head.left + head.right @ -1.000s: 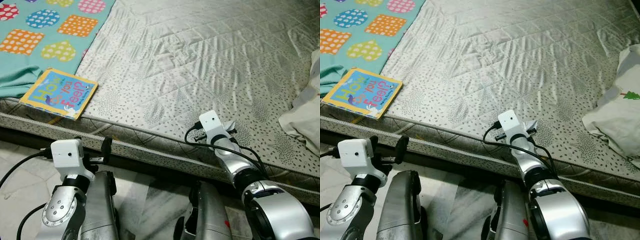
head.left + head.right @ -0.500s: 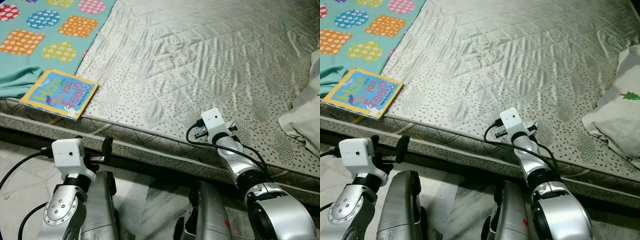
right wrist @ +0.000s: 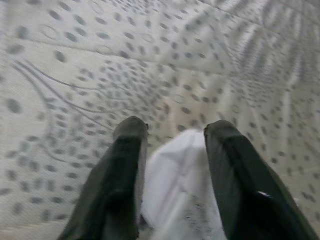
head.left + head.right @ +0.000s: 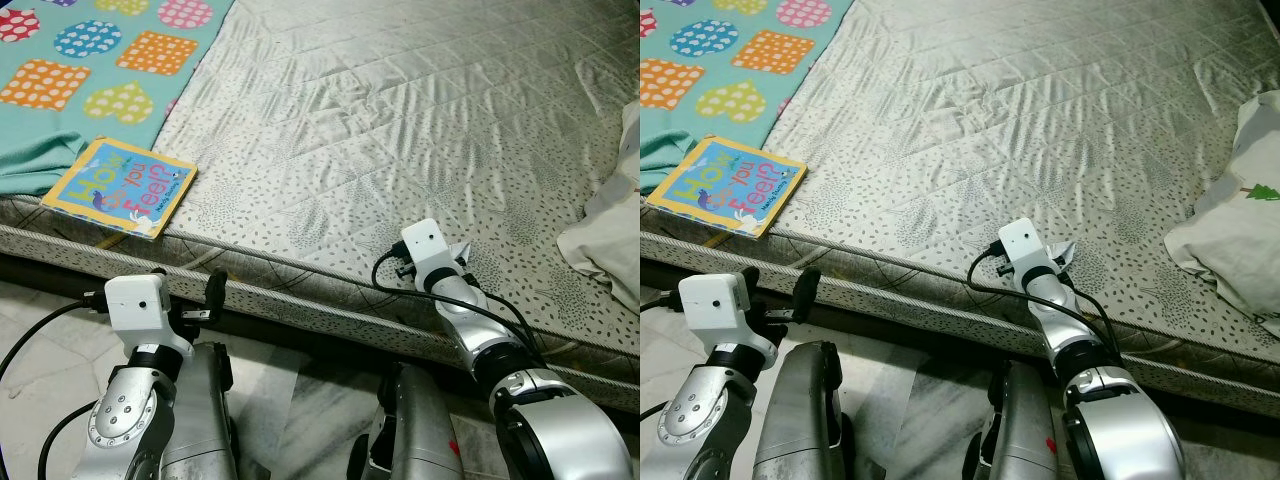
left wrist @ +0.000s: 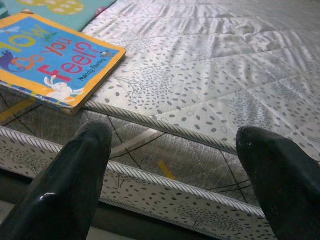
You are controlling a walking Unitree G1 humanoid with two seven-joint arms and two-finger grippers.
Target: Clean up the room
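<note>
A small piece of crumpled white paper or tissue (image 3: 177, 185) lies between the two black fingers (image 3: 122, 175) of my right gripper (image 3: 175, 150), which pinch it from either side; in the head views I see it as a pale scrap (image 4: 458, 254) poking out just past the white wrist camera block, resting on the silver-grey quilted mattress (image 4: 400, 120) with its dotted leaf pattern, close to the mattress's near edge. My right arm reaches forward and up from my body so that this gripper sits on the mattress surface. Well off to the right of that gripper, at the far side of the mattress, I see a white pillow (image 4: 1235, 235) printed with a small green tree. Far to the left of the right gripper, a square yellow-bordered blue children's board book (image 4: 121, 187) titled "How do you feel?" lies flat near the mattress corner, its far edge touching a turquoise blanket (image 4: 95, 60) patterned with dotted coloured shapes. My left gripper (image 5: 172, 165) hangs in front of the piped side wall of the mattress, its fingers (image 5: 75, 175) spread wide apart with nothing between them; the book lies above and beyond it, off toward its left finger. Beneath both arms I see a pale marbled tile floor (image 4: 290, 400).
</note>
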